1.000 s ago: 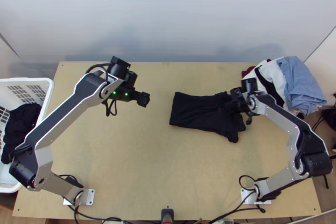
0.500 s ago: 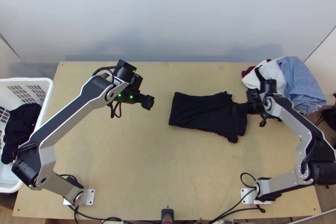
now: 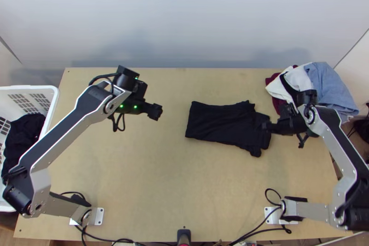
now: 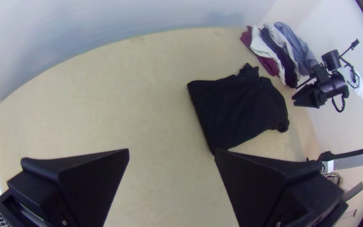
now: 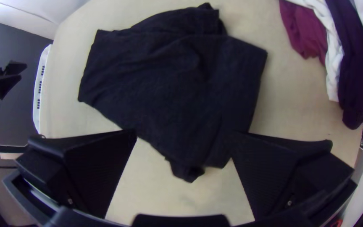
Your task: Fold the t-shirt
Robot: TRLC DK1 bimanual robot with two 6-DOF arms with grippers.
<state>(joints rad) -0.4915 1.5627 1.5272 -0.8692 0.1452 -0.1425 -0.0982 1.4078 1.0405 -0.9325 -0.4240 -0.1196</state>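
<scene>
Black t-shirt (image 3: 219, 125) — folded; on table (image 3: 161, 177)

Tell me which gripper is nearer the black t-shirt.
The right gripper: in the top view its tips are over one edge of the t-shirt. The left gripper is off beyond the opposite edge, over bare table.

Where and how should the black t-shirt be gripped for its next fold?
Probably at the straight edge of the black t-shirt at the top view's left, the left claw coming in from that side: this edge looks flat, while the opposite end has a bunched corner.
</scene>
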